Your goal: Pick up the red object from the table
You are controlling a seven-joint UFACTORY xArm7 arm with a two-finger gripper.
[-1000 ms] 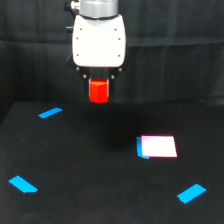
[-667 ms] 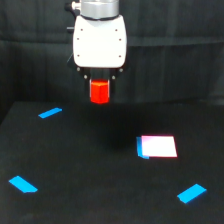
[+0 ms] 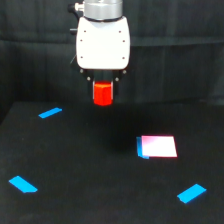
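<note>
From my station I see the gripper (image 3: 103,93) hanging from its white body near the top middle of the exterior view, with the dark pleated curtain (image 3: 180,45) behind it. The red object (image 3: 103,93) sits directly under that white body, tucked between the dark fingers, which I can only make out as short dark stubs at either side of its top. The jaws look closed against it, so I read it as held. The red object's lower edge shows against the far edge of the table (image 3: 100,170); I cannot tell from this one view whether it is clear of the surface or touching it.

Below the gripper and toward the exterior view's right lies a flat white-pink card (image 3: 159,146) with a blue edge on its near-gripper side, well apart from the red object. A blue tape strip (image 3: 50,113) lies just below the gripper toward the view's left. Two more strips lie well below it: one far toward the view's left (image 3: 22,184), one far toward the view's right (image 3: 191,193).
</note>
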